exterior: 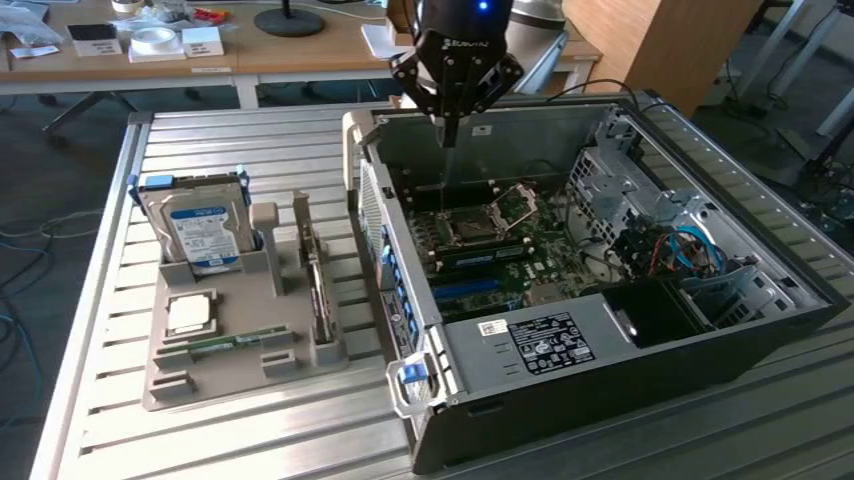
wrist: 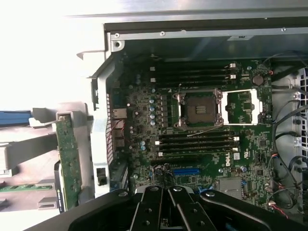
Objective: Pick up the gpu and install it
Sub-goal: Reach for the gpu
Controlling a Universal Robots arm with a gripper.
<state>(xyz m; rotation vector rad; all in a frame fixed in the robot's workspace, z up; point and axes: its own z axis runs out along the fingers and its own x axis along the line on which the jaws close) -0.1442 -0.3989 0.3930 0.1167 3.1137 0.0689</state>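
Observation:
The gpu (exterior: 311, 268) stands on edge in a slot of the grey holder tray (exterior: 180, 388), to the exterior view's left of the open computer case (exterior: 747, 330). In the wrist view the gpu (wrist: 70, 163) appears as a green board beside the case wall. My gripper (exterior: 450, 138) hangs shut and empty over the far end of the case, above the motherboard (exterior: 527, 255) and well away from the gpu. The wrist view has the gripper (wrist: 165, 193) with its fingers pressed together over the motherboard (wrist: 139, 120), near a blue slot (wrist: 185, 171).
The holder tray also carries a silver hard drive (exterior: 203, 228), a processor chip (exterior: 190, 313) and a green memory stick (exterior: 224, 343). The case holds an open processor socket (exterior: 475, 230), cables (exterior: 687, 250) and a power supply (exterior: 547, 342). A desk (exterior: 267, 55) stands behind the slatted table.

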